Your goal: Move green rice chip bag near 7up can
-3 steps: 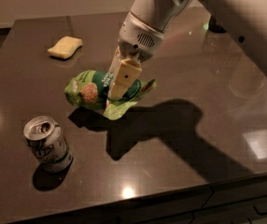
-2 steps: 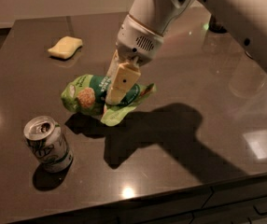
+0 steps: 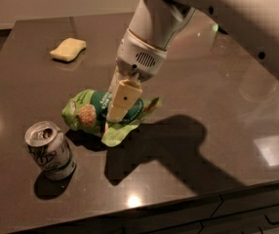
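Note:
The green rice chip bag (image 3: 88, 112) is a crinkled light-green pouch with a dark green logo and a pictured rice cake. It hangs a little above the dark table, tilted, with its shadow under it. My gripper (image 3: 112, 115) comes down from the white arm at the upper right and is opening at the bag's middle. One cream finger (image 3: 122, 100) shows in front of the bag. The 7up can (image 3: 50, 150) stands upright at the front left, a short way below and left of the bag.
A pale yellow sponge (image 3: 68, 49) lies at the back left of the table (image 3: 212, 111). The table's front edge runs along the bottom, with drawer fronts (image 3: 247, 213) below it. The arm's shadow falls right of the bag.
My gripper has carried the bag down and to the left, closer to the can. The can and the sponge have not moved.

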{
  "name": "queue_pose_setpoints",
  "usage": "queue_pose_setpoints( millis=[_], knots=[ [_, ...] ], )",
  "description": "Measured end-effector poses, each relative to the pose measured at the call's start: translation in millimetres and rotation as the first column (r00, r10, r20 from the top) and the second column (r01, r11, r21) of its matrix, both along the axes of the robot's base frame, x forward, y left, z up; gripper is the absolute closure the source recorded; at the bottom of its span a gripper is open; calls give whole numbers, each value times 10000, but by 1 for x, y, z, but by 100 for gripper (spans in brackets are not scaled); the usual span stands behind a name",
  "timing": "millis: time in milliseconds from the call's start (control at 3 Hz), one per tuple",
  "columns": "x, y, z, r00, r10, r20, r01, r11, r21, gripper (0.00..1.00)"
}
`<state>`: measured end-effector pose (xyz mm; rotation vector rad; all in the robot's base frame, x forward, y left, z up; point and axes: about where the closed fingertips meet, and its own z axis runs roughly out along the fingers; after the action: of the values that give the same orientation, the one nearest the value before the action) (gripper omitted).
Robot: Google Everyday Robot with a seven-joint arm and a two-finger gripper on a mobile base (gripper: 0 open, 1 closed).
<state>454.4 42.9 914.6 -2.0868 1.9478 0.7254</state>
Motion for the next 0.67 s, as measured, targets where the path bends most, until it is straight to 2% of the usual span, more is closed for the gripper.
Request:
queue_pose_setpoints(
  millis=[667],
  knots=[
    [0,7,-6,10000,-33,14,33,10000,48,36]
  ],
)
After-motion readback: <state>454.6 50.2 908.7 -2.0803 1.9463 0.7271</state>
